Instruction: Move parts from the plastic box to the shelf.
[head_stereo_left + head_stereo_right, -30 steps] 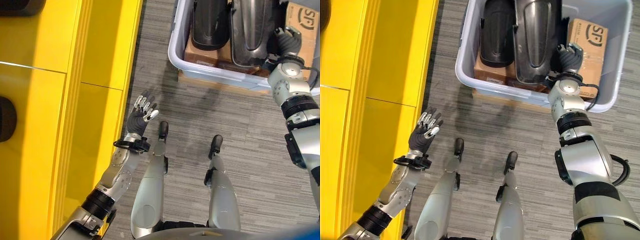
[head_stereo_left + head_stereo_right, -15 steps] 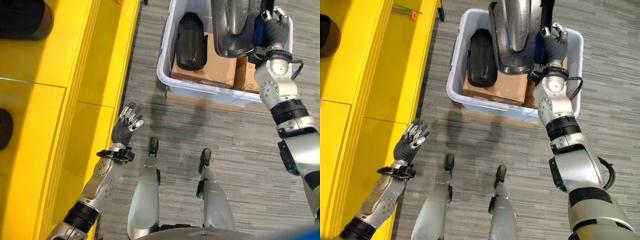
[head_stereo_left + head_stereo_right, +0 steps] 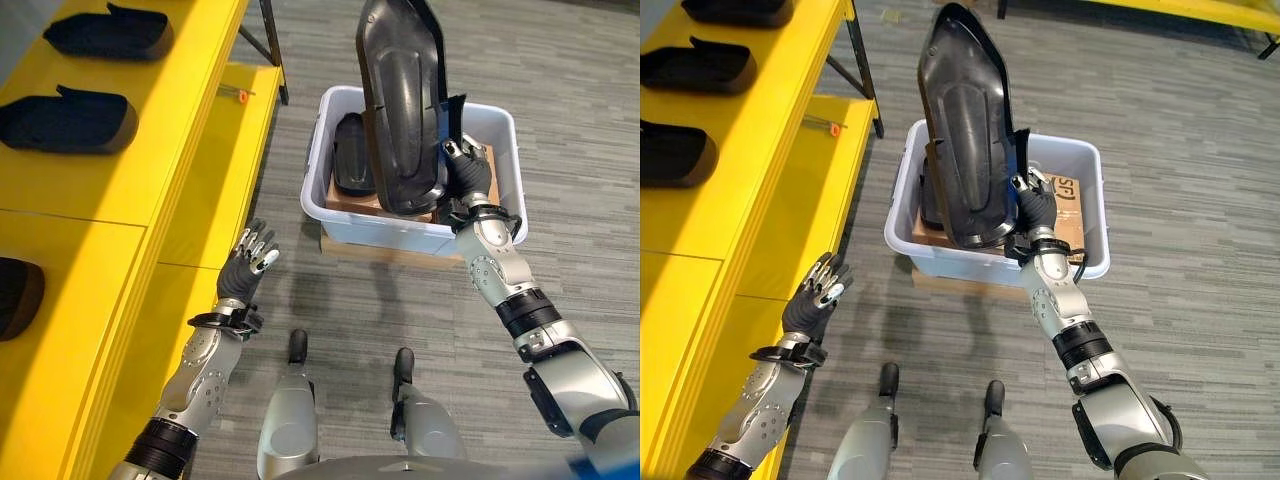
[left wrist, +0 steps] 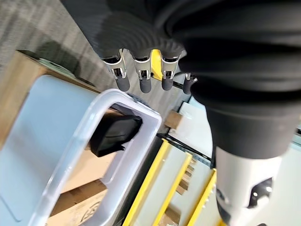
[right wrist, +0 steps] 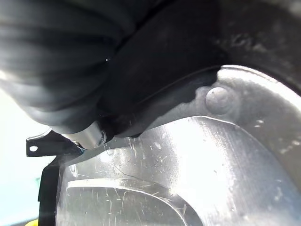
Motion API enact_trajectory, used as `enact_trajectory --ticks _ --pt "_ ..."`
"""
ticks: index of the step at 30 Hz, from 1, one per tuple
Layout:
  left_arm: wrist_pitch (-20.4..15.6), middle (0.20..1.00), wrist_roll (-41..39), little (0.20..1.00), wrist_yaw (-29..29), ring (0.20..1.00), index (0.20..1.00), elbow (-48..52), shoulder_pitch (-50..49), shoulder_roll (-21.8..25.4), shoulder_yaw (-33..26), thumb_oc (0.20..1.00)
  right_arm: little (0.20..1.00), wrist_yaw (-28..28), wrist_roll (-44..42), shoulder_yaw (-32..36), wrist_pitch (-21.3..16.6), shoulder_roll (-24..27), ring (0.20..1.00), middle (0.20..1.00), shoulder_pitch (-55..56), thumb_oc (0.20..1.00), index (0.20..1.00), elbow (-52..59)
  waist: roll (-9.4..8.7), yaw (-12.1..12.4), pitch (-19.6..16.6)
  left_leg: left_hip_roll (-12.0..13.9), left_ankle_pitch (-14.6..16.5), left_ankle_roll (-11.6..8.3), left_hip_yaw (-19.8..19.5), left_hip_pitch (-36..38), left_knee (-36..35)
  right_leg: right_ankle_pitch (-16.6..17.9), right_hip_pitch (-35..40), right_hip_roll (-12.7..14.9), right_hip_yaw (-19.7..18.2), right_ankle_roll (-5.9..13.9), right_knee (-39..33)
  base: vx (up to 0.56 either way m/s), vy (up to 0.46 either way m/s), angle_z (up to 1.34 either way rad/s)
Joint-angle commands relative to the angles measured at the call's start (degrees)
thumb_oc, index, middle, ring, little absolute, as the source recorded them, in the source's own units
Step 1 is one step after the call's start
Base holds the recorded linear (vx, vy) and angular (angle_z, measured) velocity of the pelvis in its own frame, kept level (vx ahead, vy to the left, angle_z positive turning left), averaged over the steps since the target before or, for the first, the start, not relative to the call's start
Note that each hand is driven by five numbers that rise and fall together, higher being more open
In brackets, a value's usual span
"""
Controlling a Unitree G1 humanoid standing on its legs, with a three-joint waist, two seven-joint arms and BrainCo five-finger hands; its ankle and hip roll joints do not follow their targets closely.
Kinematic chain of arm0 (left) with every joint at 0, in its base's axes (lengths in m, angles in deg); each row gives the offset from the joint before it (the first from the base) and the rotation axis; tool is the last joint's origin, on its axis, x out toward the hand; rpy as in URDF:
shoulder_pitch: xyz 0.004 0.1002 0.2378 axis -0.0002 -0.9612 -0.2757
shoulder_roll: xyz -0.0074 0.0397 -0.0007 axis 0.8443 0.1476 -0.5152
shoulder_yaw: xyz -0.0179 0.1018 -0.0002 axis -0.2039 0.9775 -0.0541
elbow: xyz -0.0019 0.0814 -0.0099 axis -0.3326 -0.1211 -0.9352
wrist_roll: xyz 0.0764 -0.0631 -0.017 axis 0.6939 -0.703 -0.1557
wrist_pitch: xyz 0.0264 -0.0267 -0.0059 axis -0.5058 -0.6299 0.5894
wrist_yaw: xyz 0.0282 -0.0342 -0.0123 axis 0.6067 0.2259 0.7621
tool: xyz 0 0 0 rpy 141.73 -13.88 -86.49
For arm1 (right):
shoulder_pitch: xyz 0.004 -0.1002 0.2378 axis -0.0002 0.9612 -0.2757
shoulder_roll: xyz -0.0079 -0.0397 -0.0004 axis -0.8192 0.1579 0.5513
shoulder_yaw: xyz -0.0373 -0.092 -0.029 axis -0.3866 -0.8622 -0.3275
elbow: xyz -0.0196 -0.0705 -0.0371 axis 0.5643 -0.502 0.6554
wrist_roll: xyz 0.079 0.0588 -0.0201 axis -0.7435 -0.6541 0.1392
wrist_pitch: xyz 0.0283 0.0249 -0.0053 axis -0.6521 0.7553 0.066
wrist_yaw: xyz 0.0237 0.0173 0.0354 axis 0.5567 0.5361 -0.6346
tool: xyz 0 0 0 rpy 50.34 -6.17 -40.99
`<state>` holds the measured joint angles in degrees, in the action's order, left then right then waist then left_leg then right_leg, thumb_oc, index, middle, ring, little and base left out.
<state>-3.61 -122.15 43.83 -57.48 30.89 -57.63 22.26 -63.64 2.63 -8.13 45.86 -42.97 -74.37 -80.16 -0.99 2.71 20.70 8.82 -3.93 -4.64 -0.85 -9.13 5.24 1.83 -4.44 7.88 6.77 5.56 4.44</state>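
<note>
A grey plastic box (image 3: 380,232) stands on the carpet right of the yellow shelf (image 3: 180,150). My right hand (image 3: 466,178) is shut on the lower edge of a large black moulded part (image 3: 400,110), which stands upright above the box. In the right wrist view the part's glossy surface (image 5: 188,155) lies right against the hand. A smaller black part (image 3: 350,168) rests in the box on cardboard cartons (image 3: 1065,190). My left hand (image 3: 248,270) hovers open by the shelf's lower level, holding nothing; its straight fingers (image 4: 141,80) point toward the box.
Four black parts lie on the shelf (image 3: 105,30), (image 3: 70,115), (image 3: 15,295). A small orange-handled tool (image 3: 243,95) lies on the lower level near a dark shelf leg (image 3: 272,50). A flat cardboard piece (image 3: 970,285) sticks out under the box. Another yellow shelf (image 3: 1200,10) stands beyond.
My right hand has raised the large black part out of the box until it stands upright above it. The camera view has pulled back. The left hand stays open.
</note>
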Motion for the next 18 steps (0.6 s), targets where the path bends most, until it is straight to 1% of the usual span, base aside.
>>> enact_trajectory --ticks 1,2,3,4,5,6,7,8,9,10,11,12,13,14,15,16,17,18 --pt "-1.63 1.000 3.03 1.000 1.01 1.000 1.000 -0.11 -4.16 0.66 -1.93 1.000 0.200 -4.17 -2.56 -0.21 -2.20 -1.51 0.200 0.200 -2.36 0.200 0.200 0.47 -1.26 1.89 -5.30 8.06 -3.03 -1.99 -2.00 -0.30 1.61 -15.39 -0.01 -1.62 -1.50 -2.71 17.24 -0.10 -0.209 0.04" --pt "-1.62 1.000 3.04 1.000 1.00 1.000 1.000 -0.10 -4.16 0.66 -1.94 1.000 0.200 -4.20 -2.58 -0.22 -2.21 -1.50 0.200 0.200 -2.40 0.200 0.200 0.42 -1.25 1.85 -5.27 8.08 -3.08 -2.03 -2.04 -0.28 1.55 -15.45 -0.04 -1.64 -1.47 -2.74 17.34 -0.20 -0.304 0.18" --pt "-1.93 1.000 4.46 1.000 1.25 1.000 1.000 0.15 -5.21 0.99 -2.72 1.000 0.200 -4.87 -3.06 -1.37 -1.83 -0.89 0.200 0.200 -3.38 0.200 0.200 -0.47 -0.61 2.56 -4.89 9.06 -7.03 -2.49 -3.35 -0.35 -0.84 -16.53 -0.76 -3.18 -0.18 -3.93 18.65 -0.16 -0.217 0.27" --pt "-1.71 1.000 4.04 1.000 1.32 1.000 1.000 0.05 -5.82 0.77 -3.03 1.000 0.200 -5.20 -3.92 -1.73 -1.92 -0.78 0.200 0.200 -3.17 0.200 0.200 -0.03 -0.16 2.70 -4.91 9.54 -9.24 -2.85 -3.55 -0.67 -2.59 -16.97 -1.00 -3.75 0.81 -4.36 18.93 -0.26 -0.290 0.60" --pt "-1.67 1.000 4.64 1.000 1.52 1.000 1.000 -0.32 -6.23 0.70 -3.41 1.000 0.200 -5.58 -3.94 -2.13 -1.85 -0.09 0.200 0.200 -2.57 0.200 0.200 0.86 0.68 2.72 -4.50 9.77 -13.91 -3.58 -3.36 -1.67 -4.69 -17.27 -1.26 -3.79 2.54 -4.93 19.49 -0.15 -0.138 0.54" --pt "-1.67 1.000 4.64 1.000 1.52 1.000 1.000 -0.32 -6.23 0.70 -3.41 1.000 0.200 -5.58 -3.94 -2.13 -1.85 -0.09 0.200 0.200 -2.57 0.200 0.200 0.86 0.70 2.71 -4.54 9.80 -13.92 -3.59 -3.39 -1.71 -4.68 -17.25 -1.28 -3.81 2.56 -4.94 19.46 -0.16 -0.113 0.65" --pt "-1.50 1.000 5.00 1.000 1.68 1.000 1.000 -0.71 -6.21 0.47 -3.38 1.000 0.200 -6.27 -3.95 -2.28 -2.00 0.81 0.200 0.200 -1.48 0.200 0.200 2.12 0.42 2.35 -4.20 9.47 -13.24 -2.61 -1.27 -2.28 -4.20 -17.18 -1.33 -2.94 3.44 -5.27 19.55 -0.20 -0.109 0.84" --pt "-1.41 1.000 5.47 1.000 1.94 1.000 1.000 -0.94 -6.34 0.06 -3.40 1.000 0.200 -6.75 -3.34 -2.25 -1.91 1.95 0.200 0.200 0.53 0.200 0.200 3.82 0.16 1.73 -4.35 9.13 -10.14 -1.69 0.92 -2.31 -0.98 -16.46 -2.06 -1.75 4.90 -5.80 19.24 -0.26 -0.141 1.23" --pt "-1.37 1.000 5.66 1.000 1.80 1.000 1.000 -1.10 -6.02 -0.55 -3.07 1.000 0.200 -6.55 -2.73 -2.10 -2.01 2.41 0.200 0.200 1.06 0.200 0.200 4.72 0.12 1.52 -4.46 9.07 -7.79 -1.29 1.47 -2.10 2.02 -15.75 -2.66 -0.87 5.60 -5.91 19.40 -0.24 -0.113 1.64" --pt "-1.27 1.000 5.51 1.000 2.00 1.000 1.000 -1.07 -5.75 -0.94 -2.77 1.000 0.200 -6.47 -2.98 -1.32 -2.24 2.67 0.200 0.200 2.06 0.200 0.200 5.61 0.15 1.13 -4.66 9.09 -6.40 -1.16 1.87 -1.76 3.03 -15.41 -2.94 -0.08 6.70 -5.97 19.47 -0.13 -0.058 1.31" --pt "-1.10 1.000 5.41 1.000 2.07 1.000 1.000 -1.13 -5.25 -1.65 -2.25 1.000 0.200 -6.48 -3.17 -0.72 -2.62 2.45 0.200 0.200 3.30 0.200 0.200 6.56 0.17 0.47 -4.76 9.90 -5.04 -0.85 3.87 -0.84 4.88 -15.51 -2.84 0.87 8.33 -6.29 19.98 -0.03 -0.019 1.23" --pt "-0.87 1.000 5.31 1.000 2.33 1.000 1.000 -1.32 -4.66 -1.89 -1.47 1.000 0.200 -6.10 -3.08 -0.23 -2.75 2.51 0.200 0.200 4.81 0.200 0.200 7.24 0.14 -0.28 -5.08 10.25 -2.80 -1.39 5.17 1.32 5.31 -16.79 -2.24 1.98 9.29 -5.85 20.70 0.01 -0.010 1.11" --pt "-0.87 1.000 5.31 1.000 2.33 1.000 1.000 -1.32 -4.65 -1.89 -1.47 1.000 0.200 -6.09 -3.08 -0.22 -2.75 2.51 0.200 0.200 4.81 0.200 0.200 7.24 0.13 -0.28 -5.07 10.25 -2.80 -1.39 5.17 1.34 5.31 -16.80 -2.22 1.99 9.29 -5.85 20.71 0.01 0.069 1.37" --pt "-0.47 1.000 4.86 1.000 2.62 1.000 1.000 -1.25 -3.47 -2.61 -0.15 1.000 0.200 -5.95 -4.08 0.66 -3.07 1.85 0.200 0.200 6.89 0.200 0.200 8.29 0.66 -1.32 -5.56 12.11 -0.54 -1.43 8.06 3.50 6.86 -16.79 -2.34 4.01 11.78 -5.56 22.22 0.00 0.198 1.05" --pt "-0.41 1.000 5.09 1.000 2.53 1.000 1.000 -1.35 -2.19 -2.83 1.13 1.000 0.200 -4.57 -3.12 1.10 -2.83 1.46 0.200 0.200 7.12 0.200 0.200 8.79 1.72 -1.56 -5.81 11.08 0.36 -1.77 7.34 4.69 4.62 -15.94 -1.94 5.75 12.65 -4.35 22.93 0.03 0.279 0.96" --pt "-0.25 1.000 5.18 1.000 2.47 1.000 1.000 -1.35 -1.97 -3.16 1.25 1.000 0.200 -5.30 -3.79 1.58 -2.68 0.97 0.200 0.200 7.90 0.200 0.200 9.36 2.22 -1.48 -5.76 10.01 1.23 -1.81 6.62 4.50 4.71 -15.23 -1.29 6.62 12.71 -3.83 22.57 0.06 0.220 0.73" --pt "-0.24 1.000 5.19 1.000 2.46 1.000 1.000 -1.34 -1.98 -3.16 1.28 1.000 0.200 -5.32 -3.81 1.61 -2.67 0.99 0.200 0.200 7.95 0.200 0.200 9.40 2.22 -1.51 -5.75 9.96 1.29 -1.76 6.56 4.49 4.78 -15.20 -1.22 6.67 12.75 -3.78 22.54 0.07 0.160 0.92" --pt "-0.03 1.000 5.04 1.000 2.79 1.000 1.000 -0.63 -2.30 -3.30 1.32 1.000 0.200 -5.45 -3.71 1.61 -2.56 0.76 0.200 0.200 8.99 0.200 0.200 9.97 2.41 -1.61 -5.90 9.61 2.84 -1.57 6.83 4.41 5.17 -14.78 -0.32 7.78 13.11 -3.19 22.49 0.03 0.078 0.56"
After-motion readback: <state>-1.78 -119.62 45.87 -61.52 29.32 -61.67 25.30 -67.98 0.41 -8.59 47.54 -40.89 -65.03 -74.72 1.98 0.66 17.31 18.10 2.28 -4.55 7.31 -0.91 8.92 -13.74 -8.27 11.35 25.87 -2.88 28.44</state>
